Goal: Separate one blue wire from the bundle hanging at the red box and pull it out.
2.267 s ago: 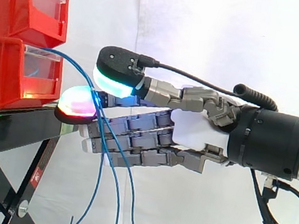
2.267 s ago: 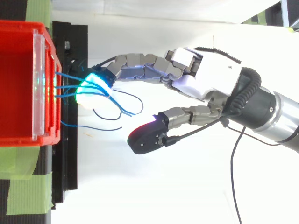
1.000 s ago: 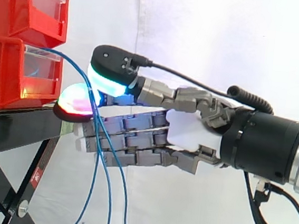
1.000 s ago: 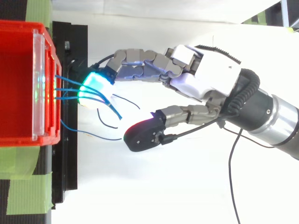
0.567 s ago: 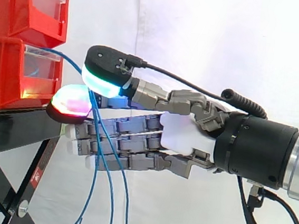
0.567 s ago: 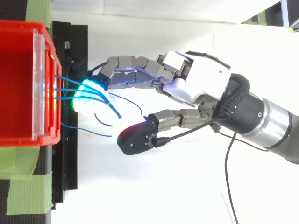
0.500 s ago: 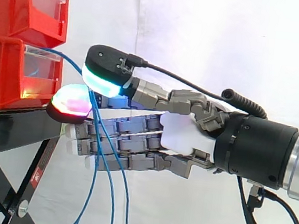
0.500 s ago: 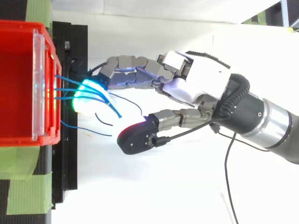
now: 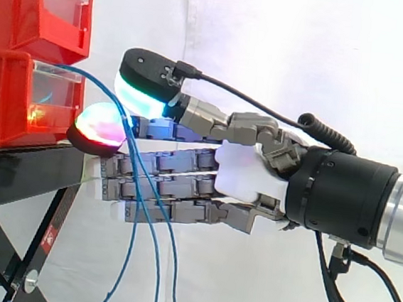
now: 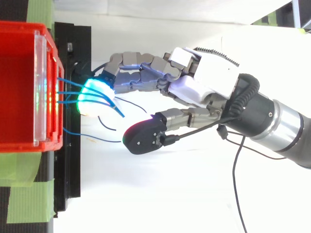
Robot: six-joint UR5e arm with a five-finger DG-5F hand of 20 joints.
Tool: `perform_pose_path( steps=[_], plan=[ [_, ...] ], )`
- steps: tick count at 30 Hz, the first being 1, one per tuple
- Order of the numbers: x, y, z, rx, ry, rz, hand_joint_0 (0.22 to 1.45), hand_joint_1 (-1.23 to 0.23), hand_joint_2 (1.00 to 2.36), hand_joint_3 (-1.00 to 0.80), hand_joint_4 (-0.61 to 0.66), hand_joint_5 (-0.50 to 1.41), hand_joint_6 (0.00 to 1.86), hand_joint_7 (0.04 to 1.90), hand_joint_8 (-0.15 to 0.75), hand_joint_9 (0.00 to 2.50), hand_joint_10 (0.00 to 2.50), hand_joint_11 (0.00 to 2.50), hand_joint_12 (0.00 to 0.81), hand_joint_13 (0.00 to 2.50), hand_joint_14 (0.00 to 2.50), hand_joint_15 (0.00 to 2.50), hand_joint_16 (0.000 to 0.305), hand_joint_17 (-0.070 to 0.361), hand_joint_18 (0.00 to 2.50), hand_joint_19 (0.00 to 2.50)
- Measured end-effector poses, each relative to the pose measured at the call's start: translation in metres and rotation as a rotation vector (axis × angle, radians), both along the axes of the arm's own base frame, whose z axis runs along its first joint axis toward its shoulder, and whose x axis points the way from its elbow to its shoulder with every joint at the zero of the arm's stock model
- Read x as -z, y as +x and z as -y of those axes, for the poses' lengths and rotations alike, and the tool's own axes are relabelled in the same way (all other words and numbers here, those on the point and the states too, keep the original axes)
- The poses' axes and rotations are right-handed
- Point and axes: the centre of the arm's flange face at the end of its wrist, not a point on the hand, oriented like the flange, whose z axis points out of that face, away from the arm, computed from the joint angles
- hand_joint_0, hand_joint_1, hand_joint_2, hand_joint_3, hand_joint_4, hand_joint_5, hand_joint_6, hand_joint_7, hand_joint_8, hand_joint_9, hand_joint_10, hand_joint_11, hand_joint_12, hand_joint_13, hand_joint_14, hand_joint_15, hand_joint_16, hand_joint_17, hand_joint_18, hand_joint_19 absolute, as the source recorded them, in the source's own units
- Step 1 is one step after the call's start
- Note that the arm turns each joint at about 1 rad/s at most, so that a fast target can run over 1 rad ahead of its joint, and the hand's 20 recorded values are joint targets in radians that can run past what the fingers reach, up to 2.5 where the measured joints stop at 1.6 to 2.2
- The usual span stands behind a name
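Blue wires (image 10: 70, 92), a small bundle of them, come out over the front lip of the red box (image 10: 19, 141), which sits on the black stand (image 10: 73, 174). In the side view they arch away from the box and then hang down in front of the stand, their free ends loose below. Their long axis runs level only at the box and near vertical for most of the length. The hand (image 10: 209, 77) reaches in from the right and is spread open, with its fingers stretched out almost straight toward the box. One glowing fingertip (image 10: 95, 94) lies against the strands just beside the stand's edge. The thumb (image 10: 143, 137) is held well apart from it, so nothing is pinched. I judge the wires light, thin and limp, with a smooth jacket likely to slip between broad pads; they will bend and swing rather than resist, and neighbours may drag along. The best hold looks to be on the hanging part below the arch, where the strands fan apart. One wire (image 10: 92, 138) already lies off to the thumb's side, apart from the rest, and seems the easiest to pinch. A pull away from the box along its length should bring it free.
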Motion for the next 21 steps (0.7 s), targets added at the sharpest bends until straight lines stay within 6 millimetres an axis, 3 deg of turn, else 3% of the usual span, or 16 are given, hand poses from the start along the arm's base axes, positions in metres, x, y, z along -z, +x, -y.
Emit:
perform_pose_path(
  steps=[3, 9, 21],
  plan=[
    [-0.0002, 0.0002, 0.0, -0.002, 0.007, 0.003, 0.61, -0.74, 1.0, -0.5, 0.32, -0.12, 0.5, 1.19, 0.349, 0.58, 0.0, 0.18, 0.44, 0.48, 0.01, 0.26, 0.057, 0.127, 0.49, 0.24],
    [-0.0002, 0.0002, 0.0003, 0.0, 0.011, 0.004, 0.62, -0.75, 1.0, -0.47, 0.29, -0.13, 0.62, 1.06, 0.349, 0.59, 0.0, 0.2, 0.441, 0.5, 0.01, 0.27, 0.056, 0.127, 0.5, 0.24],
    [-0.0001, 0.0, 0.001, 0.0, 0.011, 0.002, 0.62, -0.72, 1.0, -0.48, 0.3, -0.13, 0.63, 1.05, 0.353, 0.61, 0.0, 0.22, 0.443, 0.51, 0.01, 0.27, 0.055, 0.125, 0.51, 0.26]
  ],
)
